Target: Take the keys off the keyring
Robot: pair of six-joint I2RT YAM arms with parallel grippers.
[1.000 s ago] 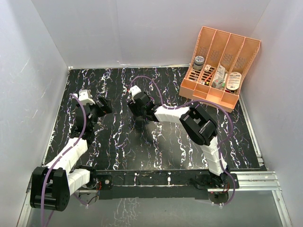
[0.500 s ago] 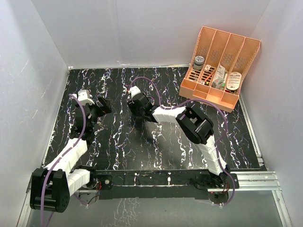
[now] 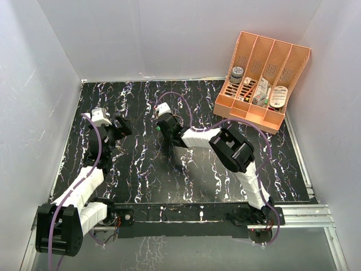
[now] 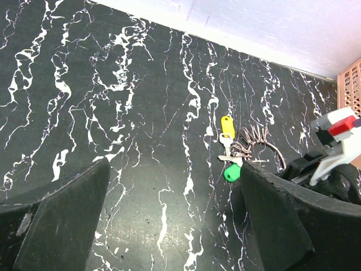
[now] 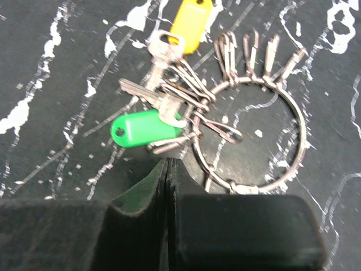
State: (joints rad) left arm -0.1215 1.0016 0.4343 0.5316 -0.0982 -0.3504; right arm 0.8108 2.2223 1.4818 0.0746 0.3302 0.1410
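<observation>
Silver keyring (image 5: 303, 135) part-hidden, yellow key (image 5: 192, 20) cropped

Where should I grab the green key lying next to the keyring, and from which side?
Grip the green key by its plastic head, pinching across the two long edges from straight above. The head lies flat and sticks out away from the keyring, so its outer end is free; the metal end is bunched among the clips and the yellow key.

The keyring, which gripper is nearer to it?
Right. The right gripper sits shut at the edge of the keyring; the left gripper hangs open, apart from it.
</observation>
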